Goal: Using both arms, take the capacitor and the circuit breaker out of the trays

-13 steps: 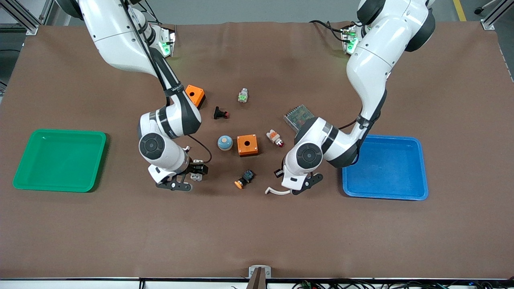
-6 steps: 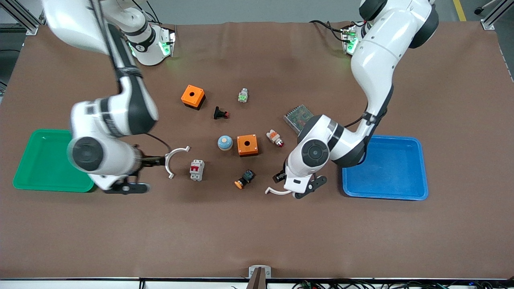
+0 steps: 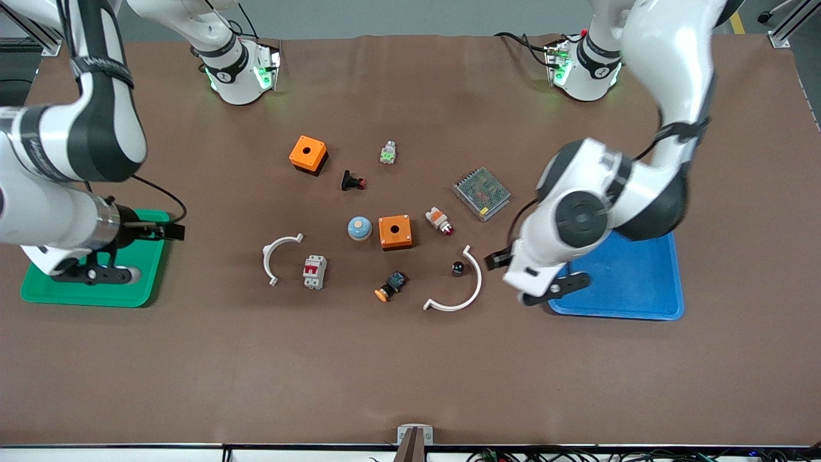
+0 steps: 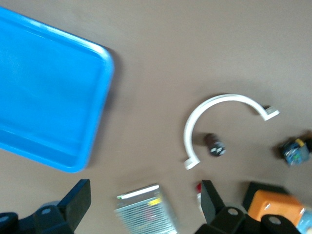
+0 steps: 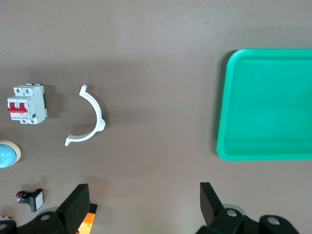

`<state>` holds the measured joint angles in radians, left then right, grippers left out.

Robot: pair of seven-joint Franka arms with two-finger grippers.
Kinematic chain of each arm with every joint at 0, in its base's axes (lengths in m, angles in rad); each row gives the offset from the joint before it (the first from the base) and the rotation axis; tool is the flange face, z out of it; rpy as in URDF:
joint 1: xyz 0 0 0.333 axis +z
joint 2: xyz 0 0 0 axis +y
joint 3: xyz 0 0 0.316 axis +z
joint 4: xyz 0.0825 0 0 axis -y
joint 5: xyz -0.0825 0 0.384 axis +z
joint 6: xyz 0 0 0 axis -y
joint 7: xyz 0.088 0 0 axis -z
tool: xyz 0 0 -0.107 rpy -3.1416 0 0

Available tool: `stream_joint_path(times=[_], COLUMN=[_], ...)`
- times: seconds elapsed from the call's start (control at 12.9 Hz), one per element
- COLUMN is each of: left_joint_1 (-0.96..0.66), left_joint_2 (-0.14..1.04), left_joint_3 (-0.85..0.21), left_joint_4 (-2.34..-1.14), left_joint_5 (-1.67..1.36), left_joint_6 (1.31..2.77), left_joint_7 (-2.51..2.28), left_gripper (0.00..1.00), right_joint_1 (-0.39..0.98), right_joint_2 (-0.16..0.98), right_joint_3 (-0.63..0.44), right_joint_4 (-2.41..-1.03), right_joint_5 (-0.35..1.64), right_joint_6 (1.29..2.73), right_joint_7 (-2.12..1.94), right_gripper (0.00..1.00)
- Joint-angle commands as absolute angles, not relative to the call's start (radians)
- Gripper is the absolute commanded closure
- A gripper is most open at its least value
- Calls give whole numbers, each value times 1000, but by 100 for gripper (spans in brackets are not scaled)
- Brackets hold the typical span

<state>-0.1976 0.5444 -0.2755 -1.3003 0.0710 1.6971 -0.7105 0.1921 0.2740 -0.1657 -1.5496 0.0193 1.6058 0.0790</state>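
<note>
The capacitor [image 3: 457,268], a tiny black cylinder, stands on the brown table inside a white arc [image 3: 463,296]; it also shows in the left wrist view [image 4: 215,145]. The breaker [image 3: 314,271], white-grey with red levers, lies beside a smaller white arc [image 3: 274,255]; it also shows in the right wrist view [image 5: 27,104]. My left gripper [image 3: 500,260] is open and empty, up between the capacitor and the blue tray [image 3: 667,269]. My right gripper [image 3: 163,231] is open and empty over the green tray's [image 3: 38,282] edge.
Between the two parts lie a black-and-blue button with orange cap [image 3: 390,286], an orange box [image 3: 394,231], a blue dome [image 3: 359,228] and a white-and-orange part [image 3: 439,220]. Farther off lie a meshed metal box [image 3: 482,192], a black flanged button [image 3: 352,181] and another orange box [image 3: 308,154].
Both grippers rose off the parts and swung outward toward the trays. The right one left the breaker on the table; the left one left the capacitor inside its arc.
</note>
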Motion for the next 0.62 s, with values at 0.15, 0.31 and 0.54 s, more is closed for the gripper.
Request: stream_joint_path(times=[0.15, 0.31, 0.54], left_joint_1=[1, 95, 199], left_joint_2=[198, 100, -20], left_joint_3=[-291, -291, -291], left_joint_4=[-1667, -1745, -1778], left_joint_5=[20, -4, -31], left_joint_6=[1704, 1707, 1695], left_joint_7=[-430, -284, -161], left_gripper=[1, 0, 0], right_joint_1=[52, 51, 43], right_joint_2=[140, 137, 137], right_joint_3=[-146, -146, -149], right_joint_4=[-1658, -1657, -1649], right_joint_5=[2, 2, -2], right_joint_6=[1620, 1618, 1618], right_joint_7=[-58, -57, -92], right_gripper=[0, 0, 0])
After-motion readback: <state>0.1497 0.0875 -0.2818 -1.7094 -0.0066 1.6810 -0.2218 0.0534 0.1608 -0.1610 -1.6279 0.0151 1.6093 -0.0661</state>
